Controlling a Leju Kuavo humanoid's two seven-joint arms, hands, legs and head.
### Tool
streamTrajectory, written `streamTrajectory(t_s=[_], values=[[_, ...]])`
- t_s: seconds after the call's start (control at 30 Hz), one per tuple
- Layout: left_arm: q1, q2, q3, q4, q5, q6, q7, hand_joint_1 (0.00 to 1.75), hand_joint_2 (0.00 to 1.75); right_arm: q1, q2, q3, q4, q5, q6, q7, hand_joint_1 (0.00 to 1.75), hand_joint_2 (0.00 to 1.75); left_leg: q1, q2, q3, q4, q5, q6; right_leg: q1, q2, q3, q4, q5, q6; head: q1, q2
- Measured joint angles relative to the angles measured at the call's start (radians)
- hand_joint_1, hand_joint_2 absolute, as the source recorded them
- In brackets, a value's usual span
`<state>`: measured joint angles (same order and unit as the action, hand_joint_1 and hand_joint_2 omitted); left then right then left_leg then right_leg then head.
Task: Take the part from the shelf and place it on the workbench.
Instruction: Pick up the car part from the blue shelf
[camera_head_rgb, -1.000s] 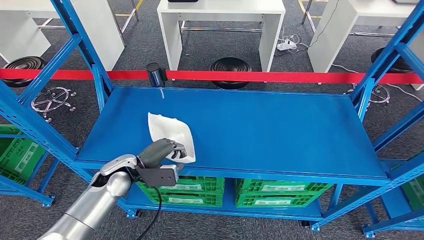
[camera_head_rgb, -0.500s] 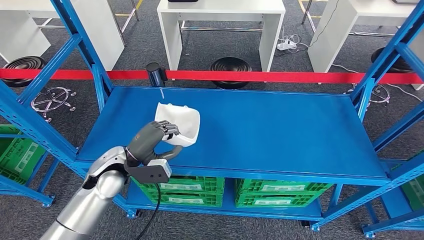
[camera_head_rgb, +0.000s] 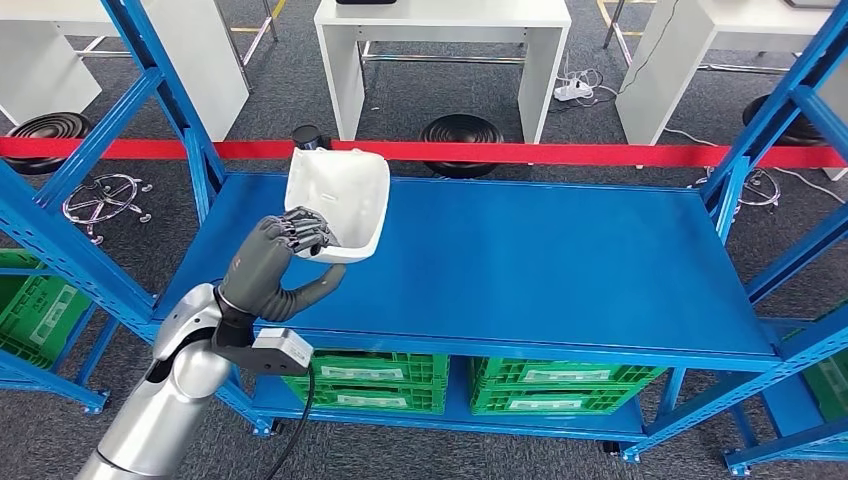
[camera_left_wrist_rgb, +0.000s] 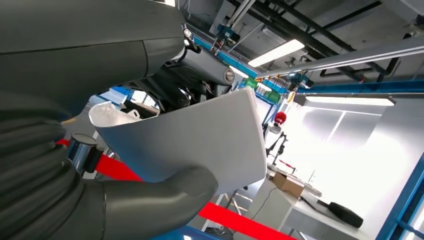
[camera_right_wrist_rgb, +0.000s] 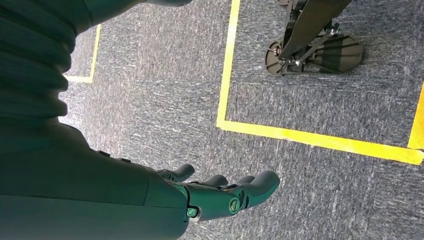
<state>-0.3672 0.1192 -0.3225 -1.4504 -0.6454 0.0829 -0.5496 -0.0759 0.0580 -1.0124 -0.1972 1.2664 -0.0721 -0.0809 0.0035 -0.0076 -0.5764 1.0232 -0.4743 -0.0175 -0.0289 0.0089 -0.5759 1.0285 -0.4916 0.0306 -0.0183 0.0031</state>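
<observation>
The left hand (camera_head_rgb: 285, 245), fingers clamped on the white part (camera_head_rgb: 340, 205), has raised it clear of the shelf (camera_head_rgb: 520, 260), completing pickup.

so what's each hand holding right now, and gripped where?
Left hand holds the white part by its near lower edge, fingers inside, thumb under the outside. It is lifted off the blue shelf. Right hand holds nothing.

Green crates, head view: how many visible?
6. Four sit in two stacks side by side under the blue shelf: and. One is at the left edge, one at the right edge. More may be hidden.
</observation>
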Motion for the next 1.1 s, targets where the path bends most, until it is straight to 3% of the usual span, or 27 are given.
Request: streamTrajectory(t_s=[0.33, 0.77, 0.93, 1.1], values=[[0.000, -0.007, 0.006, -0.002, 0.054, 0.000, -0.017, 1.75, 1.75, -0.001, 0.000, 0.000, 0.000, 0.002, 0.005, 0.001, 0.00, 1.75, 0.000, 0.000, 0.000, 0.000, 0.000, 0.000, 0.000, 0.000, 0.000, 0.000, 0.000, 0.000, 0.000, 0.000], [0.016, -0.031, 0.006, -0.002, 0.267, -0.126, -0.075, 1.75, 1.75, -0.010, 0.000, 0.000, 0.000, 0.002, 0.018, -0.019, 0.00, 1.75, 0.000, 0.000, 0.000, 0.000, 0.000, 0.000, 0.000, 0.000, 0.000, 0.000, 0.000, 0.000, 0.000, 0.000], [0.042, -0.049, 0.004, -0.017, 0.379, -0.186, -0.117, 1.75, 1.75, -0.011, 0.000, 0.011, 0.000, 0.024, -0.041, -0.051, 0.00, 1.75, 0.000, 0.000, 0.000, 0.000, -0.001, 0.000, 0.000, 0.000, 0.000, 0.000, 0.000, 0.000, 0.000, 0.000], [0.066, -0.076, -0.006, -0.052, 0.402, -0.120, -0.146, 1.75, 1.75, -0.011, 0.000, 0.014, 0.000, 0.000, -0.121, -0.109, 0.00, 1.75, 0.000, 0.000, 0.000, 0.000, -0.001, 0.001, 0.000, 0.000, 0.000, 0.000, -0.001, 0.000, 0.000, 0.000]])
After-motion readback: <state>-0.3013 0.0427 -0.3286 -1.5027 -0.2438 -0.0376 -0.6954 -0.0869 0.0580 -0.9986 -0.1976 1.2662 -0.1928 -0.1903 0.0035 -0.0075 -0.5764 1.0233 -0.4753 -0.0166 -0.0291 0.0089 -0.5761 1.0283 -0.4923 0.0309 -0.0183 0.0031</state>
